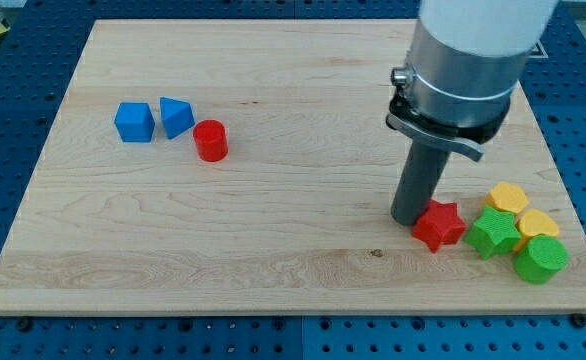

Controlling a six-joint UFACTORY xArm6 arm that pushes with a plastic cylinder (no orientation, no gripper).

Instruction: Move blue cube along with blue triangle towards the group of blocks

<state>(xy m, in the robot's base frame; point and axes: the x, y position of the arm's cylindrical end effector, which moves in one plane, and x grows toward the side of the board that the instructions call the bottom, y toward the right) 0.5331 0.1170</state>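
Observation:
A blue cube (133, 122) sits at the view's left on the wooden board (273, 250). A blue triangle (176, 117) stands just to its right, close beside it. A red cylinder (211, 140) touches or nearly touches the triangle's lower right. At the view's lower right is a group of blocks: a red star (439, 225), a green star (493, 233), a green cylinder (540, 260) and two yellow blocks (508, 198) (538, 224). My tip (408, 218) rests on the board right against the red star's left side, far from the blue blocks.
The arm's grey and white body (468, 60) rises above the tip at the view's upper right. A blue perforated table (13, 120) surrounds the board on all sides.

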